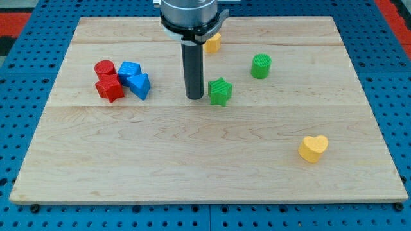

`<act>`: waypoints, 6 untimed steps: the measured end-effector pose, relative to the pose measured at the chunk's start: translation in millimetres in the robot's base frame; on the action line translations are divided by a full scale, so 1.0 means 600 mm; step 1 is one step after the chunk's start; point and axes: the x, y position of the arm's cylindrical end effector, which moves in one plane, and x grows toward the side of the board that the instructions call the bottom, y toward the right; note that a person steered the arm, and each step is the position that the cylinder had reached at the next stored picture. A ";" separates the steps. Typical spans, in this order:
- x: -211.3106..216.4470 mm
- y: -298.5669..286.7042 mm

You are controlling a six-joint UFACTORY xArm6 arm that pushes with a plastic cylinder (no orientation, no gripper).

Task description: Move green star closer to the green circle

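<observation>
The green star lies on the wooden board near the middle. The green circle, a short cylinder, stands up and to the right of the star, a clear gap between them. My tip rests on the board just left of the green star, close to it but with a small gap showing. The dark rod rises from the tip to the arm at the view's top.
A red cylinder, a red star and two blue blocks cluster at the left. A yellow block sits behind the rod at the top. A yellow heart lies at the lower right.
</observation>
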 end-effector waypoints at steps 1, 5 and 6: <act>-0.001 0.001; -0.046 0.095; -0.082 0.108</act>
